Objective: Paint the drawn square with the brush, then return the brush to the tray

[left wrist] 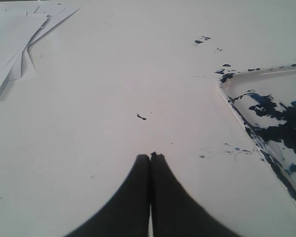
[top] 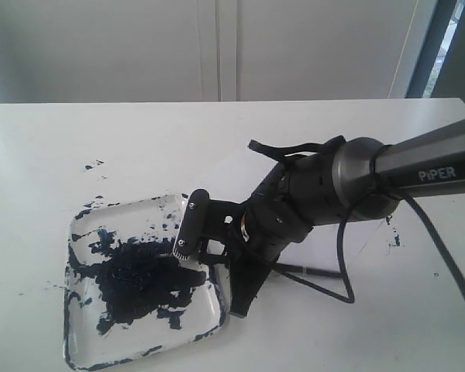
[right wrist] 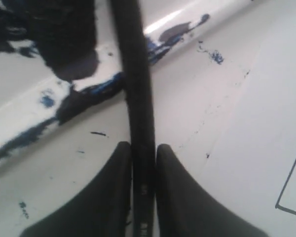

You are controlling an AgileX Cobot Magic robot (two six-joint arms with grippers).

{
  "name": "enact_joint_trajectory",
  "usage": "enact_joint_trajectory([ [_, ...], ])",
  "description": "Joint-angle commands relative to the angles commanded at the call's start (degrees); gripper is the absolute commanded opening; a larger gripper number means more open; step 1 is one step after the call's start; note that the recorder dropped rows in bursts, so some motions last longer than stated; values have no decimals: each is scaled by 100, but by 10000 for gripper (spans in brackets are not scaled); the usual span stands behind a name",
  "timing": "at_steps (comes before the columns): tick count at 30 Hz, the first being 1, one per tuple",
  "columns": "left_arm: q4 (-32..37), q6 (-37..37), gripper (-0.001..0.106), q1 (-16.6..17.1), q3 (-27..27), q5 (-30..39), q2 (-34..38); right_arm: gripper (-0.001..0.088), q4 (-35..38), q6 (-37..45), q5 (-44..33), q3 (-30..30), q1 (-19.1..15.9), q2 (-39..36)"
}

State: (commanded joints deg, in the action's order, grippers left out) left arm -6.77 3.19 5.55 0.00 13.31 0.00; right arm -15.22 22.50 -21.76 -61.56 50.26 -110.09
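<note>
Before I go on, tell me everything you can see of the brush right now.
The brush shows as a long, thin, straight stick with a glossy black handle and faint pale print near the held stretch. The right tool is closed on it, fingers pressed to both sides. From there it crosses the tray at its paint-smeared rim and runs on inside, beside the dark blotch. Its bristle end lies outside the wrist picture, and the arm hides it in the exterior view.

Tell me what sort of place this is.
Probably an indoor robot test bench, perhaps in a lab or office: a robot arm over a white table, a paint-smeared tray, plain wall panels behind.
</note>
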Motion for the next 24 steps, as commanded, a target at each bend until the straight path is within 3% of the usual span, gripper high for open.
enact_joint_trajectory([
  [2,0,0,3,0,0,0,0,6,0,30,-93,0,0,78],
  [11,0,0,3,0,0,0,0,0,-9,323,-663,0,0,846],
  [18,0,0,3,0,0,0,0,0,-123,581,-2115,-46,53,1433],
  [24,0,0,3,0,0,0,0,0,-99,-544,-2844,-378,53,2059],
])
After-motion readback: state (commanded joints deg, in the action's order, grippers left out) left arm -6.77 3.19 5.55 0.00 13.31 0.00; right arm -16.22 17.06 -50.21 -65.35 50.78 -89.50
